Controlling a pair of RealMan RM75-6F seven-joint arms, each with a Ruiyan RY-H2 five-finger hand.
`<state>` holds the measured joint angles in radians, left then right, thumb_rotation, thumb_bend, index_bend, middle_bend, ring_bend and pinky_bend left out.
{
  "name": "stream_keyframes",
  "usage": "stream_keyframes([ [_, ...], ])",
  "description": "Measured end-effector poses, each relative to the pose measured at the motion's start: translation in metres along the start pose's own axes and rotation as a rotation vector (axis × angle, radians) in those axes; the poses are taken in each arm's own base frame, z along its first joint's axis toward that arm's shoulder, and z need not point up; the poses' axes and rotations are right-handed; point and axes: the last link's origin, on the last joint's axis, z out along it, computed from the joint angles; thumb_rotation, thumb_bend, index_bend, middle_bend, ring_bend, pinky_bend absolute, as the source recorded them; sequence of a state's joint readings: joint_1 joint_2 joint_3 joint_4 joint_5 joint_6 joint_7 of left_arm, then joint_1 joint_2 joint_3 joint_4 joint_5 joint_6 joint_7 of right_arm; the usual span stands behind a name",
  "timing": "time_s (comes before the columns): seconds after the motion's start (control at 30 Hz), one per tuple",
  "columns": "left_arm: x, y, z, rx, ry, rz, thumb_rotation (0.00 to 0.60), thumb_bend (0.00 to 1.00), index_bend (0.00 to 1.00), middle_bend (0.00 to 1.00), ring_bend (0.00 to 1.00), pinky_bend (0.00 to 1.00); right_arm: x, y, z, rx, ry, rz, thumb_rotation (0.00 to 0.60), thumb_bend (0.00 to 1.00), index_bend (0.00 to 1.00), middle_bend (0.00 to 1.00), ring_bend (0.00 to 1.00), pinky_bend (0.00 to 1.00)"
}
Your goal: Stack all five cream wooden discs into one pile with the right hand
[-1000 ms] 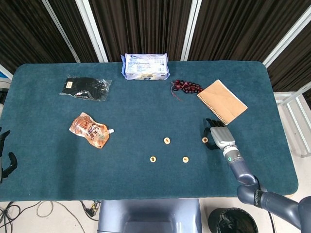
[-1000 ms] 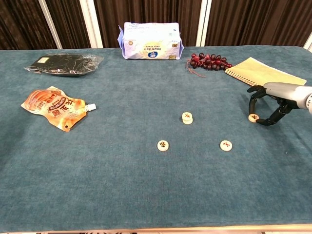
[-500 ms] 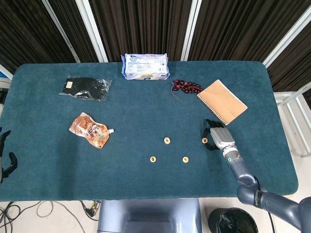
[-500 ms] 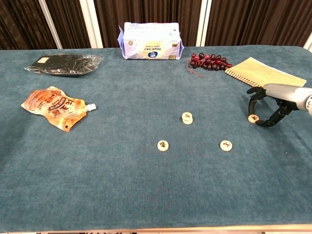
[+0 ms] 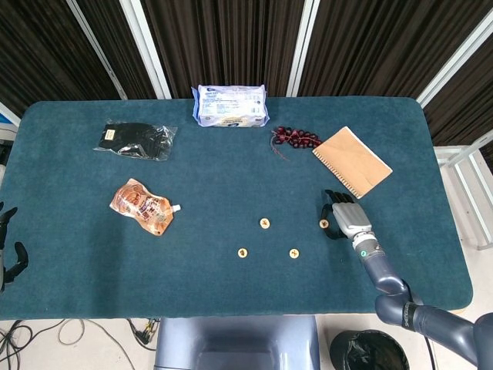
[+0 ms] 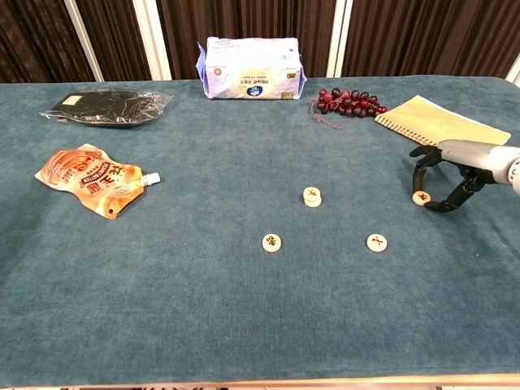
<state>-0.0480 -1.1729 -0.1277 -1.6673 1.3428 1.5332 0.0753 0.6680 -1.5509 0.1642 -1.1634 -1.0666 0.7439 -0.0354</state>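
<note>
Dark curtains stand behind the teal bench (image 5: pixel 231 177). At the right hand (image 6: pixel 445 180), fingers pinch one cream disc (image 6: pixel 421 197); the double pile (image 6: pixel 312 196) lies at its 9 o'clock, well apart.

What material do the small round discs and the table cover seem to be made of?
The discs look like pale unvarnished wood: cream, matte, with a dark mark on top. The table cover looks like teal fabric, maybe felt or short-pile cloth, judging by its soft, dull, faintly mottled surface.

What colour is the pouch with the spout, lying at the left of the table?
The pouch is orange with a white spout; the chest view shows it best.
</note>
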Motion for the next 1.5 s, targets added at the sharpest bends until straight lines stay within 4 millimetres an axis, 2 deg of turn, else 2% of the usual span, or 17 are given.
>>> stream_keyframes([
  [0.37, 0.0, 0.0, 0.0, 0.001, 0.002, -0.003, 0.6, 0.62, 0.14, 0.0, 0.0, 0.0, 0.014, -0.011, 0.0, 0.025, 0.007, 0.037, 0.6, 0.43, 0.52, 0.0, 0.0, 0.0],
  [0.57, 0.0, 0.001, 0.0, -0.002, 0.003, -0.003, 0.6, 0.62, 0.14, 0.0, 0.0, 0.0, 0.025, -0.032, 0.002, 0.076, 0.002, 0.026, 0.6, 0.43, 0.52, 0.0, 0.0, 0.0],
  [0.73, 0.0, 0.001, 0.001, -0.002, 0.003, -0.005, 0.6, 0.62, 0.14, 0.0, 0.0, 0.0, 0.031, -0.058, 0.007, 0.121, -0.007, 0.005, 0.6, 0.43, 0.52, 0.0, 0.0, 0.0],
  [1.13, 0.001, 0.001, 0.001, 0.001, 0.005, -0.012, 0.6, 0.62, 0.14, 0.0, 0.0, 0.0, 0.019, -0.121, 0.026, 0.198, -0.046, -0.02, 0.6, 0.43, 0.52, 0.0, 0.0, 0.0],
  [1.5, 0.001, 0.001, 0.002, 0.005, 0.003, -0.021, 0.6, 0.62, 0.14, 0.0, 0.0, 0.0, 0.013, -0.14, 0.031, 0.215, -0.047, -0.035, 0.6, 0.43, 0.52, 0.0, 0.0, 0.0],
])
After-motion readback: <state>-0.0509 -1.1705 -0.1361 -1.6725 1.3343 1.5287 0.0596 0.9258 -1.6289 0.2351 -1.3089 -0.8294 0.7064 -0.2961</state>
